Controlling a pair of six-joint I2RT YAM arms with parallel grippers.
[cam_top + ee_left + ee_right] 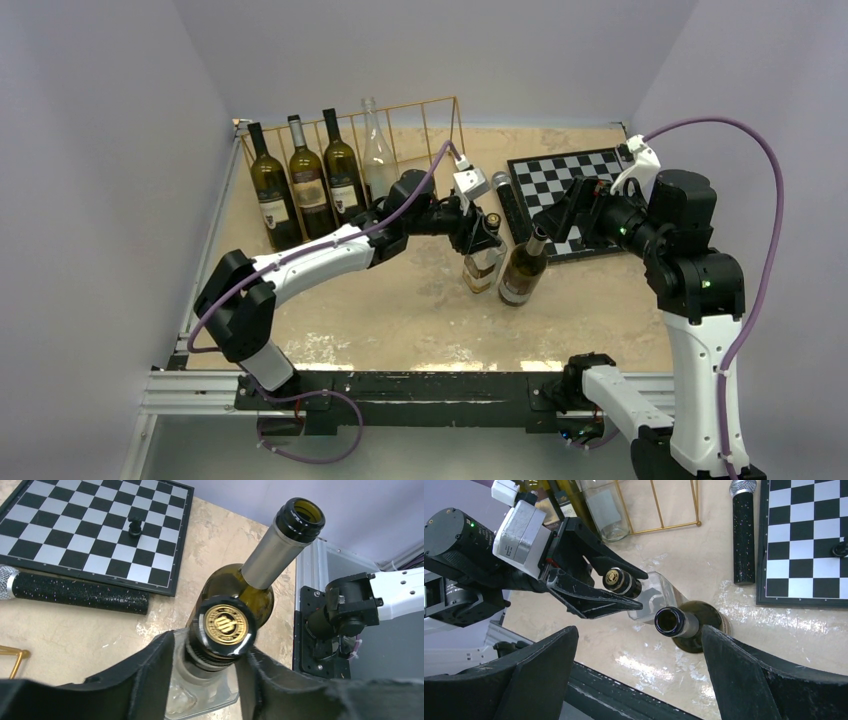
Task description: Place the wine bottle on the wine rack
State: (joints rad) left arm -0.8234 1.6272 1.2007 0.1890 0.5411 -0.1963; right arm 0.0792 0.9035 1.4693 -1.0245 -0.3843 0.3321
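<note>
Clear capped bottle (pixel 224 625) between left jaws, grip uncertain, body half hidden, right jaws spread over green bottle (pixel 687 625)

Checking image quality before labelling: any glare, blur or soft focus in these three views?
Top external: sharp, with glare on the table near its front edge. Left wrist: gold-capped bottle crisp, the left gripper's fingers blurred. Right wrist: the right gripper's fingers dark and soft, reflections on the table.

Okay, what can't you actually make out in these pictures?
Left wrist view: whether the left tool pinches the clear bottle; its gold cap overhangs the contact.
Top view: label text on the racked bottles, too small.
Right wrist view: most of the wine rack, cut by the top edge.
</note>
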